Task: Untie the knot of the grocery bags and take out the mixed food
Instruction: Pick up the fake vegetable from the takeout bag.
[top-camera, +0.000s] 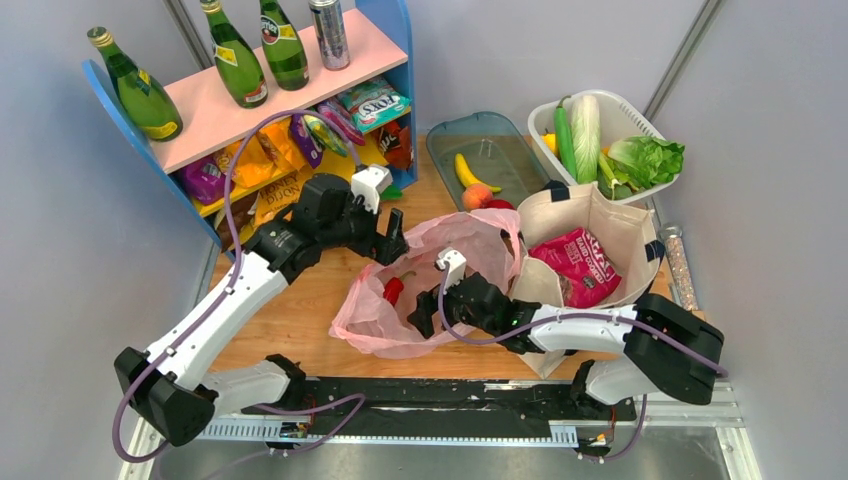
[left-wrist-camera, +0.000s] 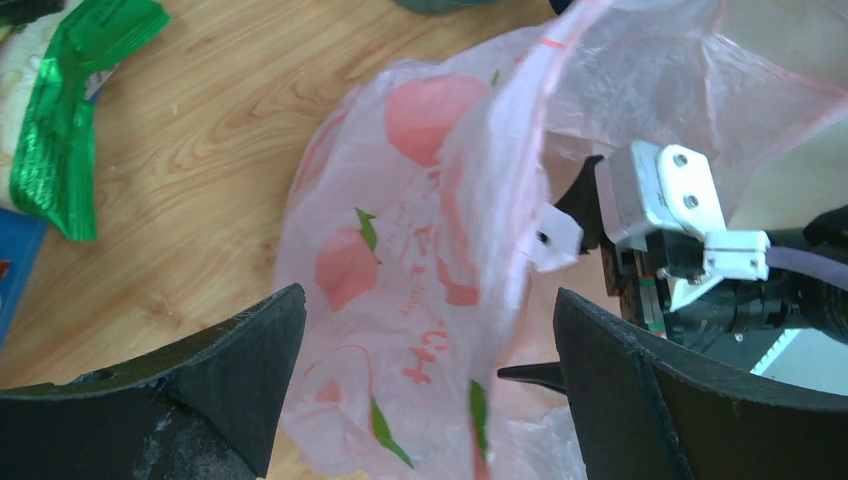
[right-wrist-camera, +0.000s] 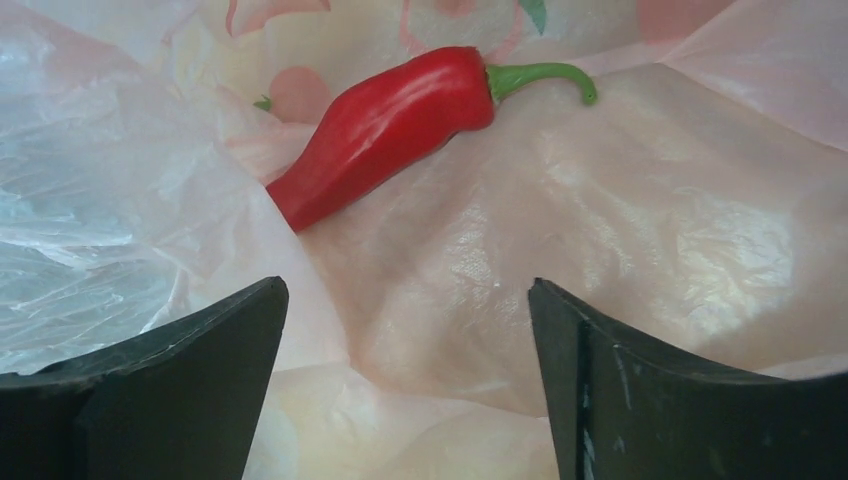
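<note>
Pink bag (top-camera: 400, 310) mouth open, knot seemingly undone. Right tool (right-wrist-camera: 405, 290), apart, inside bag facing red pepper (right-wrist-camera: 390, 125); next: clamp, lift out. Left tool (left-wrist-camera: 425, 300) apart at rim.

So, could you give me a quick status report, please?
Left gripper open, astride pink bag rim. Right gripper open, empty, inside bag. Red pepper lies ahead, untouched. Path clear.

Wooden table (top-camera: 300, 310) and blue-and-pink shelf (top-camera: 205, 115) between pale grey walls (top-camera: 60, 250)
</note>
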